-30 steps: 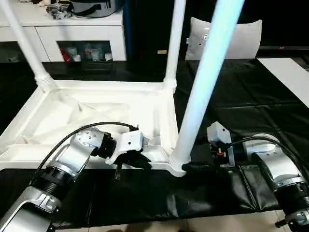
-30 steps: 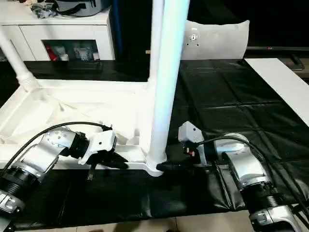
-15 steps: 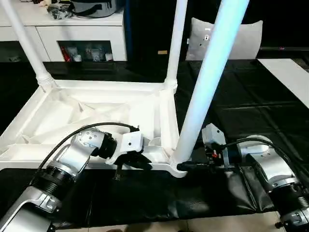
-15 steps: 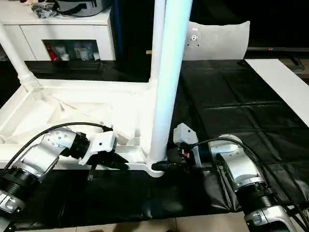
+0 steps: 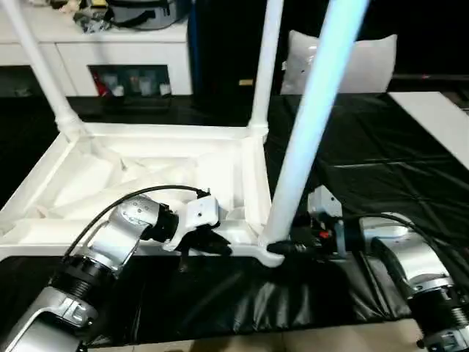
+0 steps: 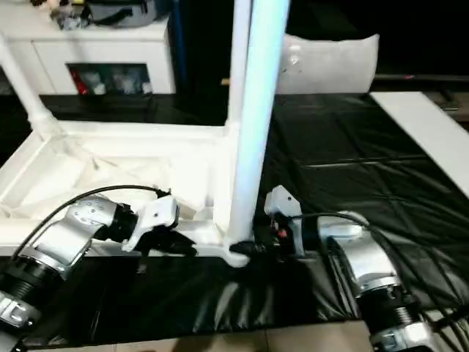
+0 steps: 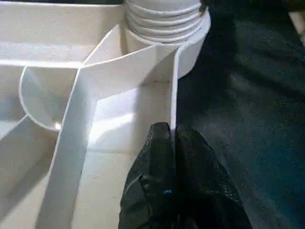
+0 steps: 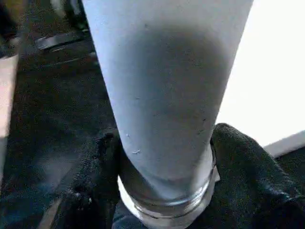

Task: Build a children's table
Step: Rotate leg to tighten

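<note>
Tabletop (image 5: pixel 146 176) upside down on black mat, centre-left. Left gripper (image 7: pixel 170 143) pinches near rim. Right gripper (image 8: pixel 162 191) clamps near-right leg (image 5: pixel 308 125) at base. Plastic light, stiff, slippery: grip low at threaded collar.

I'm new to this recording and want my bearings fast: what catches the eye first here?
A tall white tube leg rises from the near right corner of the upturned white plastic tabletop, the right gripper clasping its base. The left gripper pinches the tabletop's near rim; two more legs stand at the far corners.
</note>
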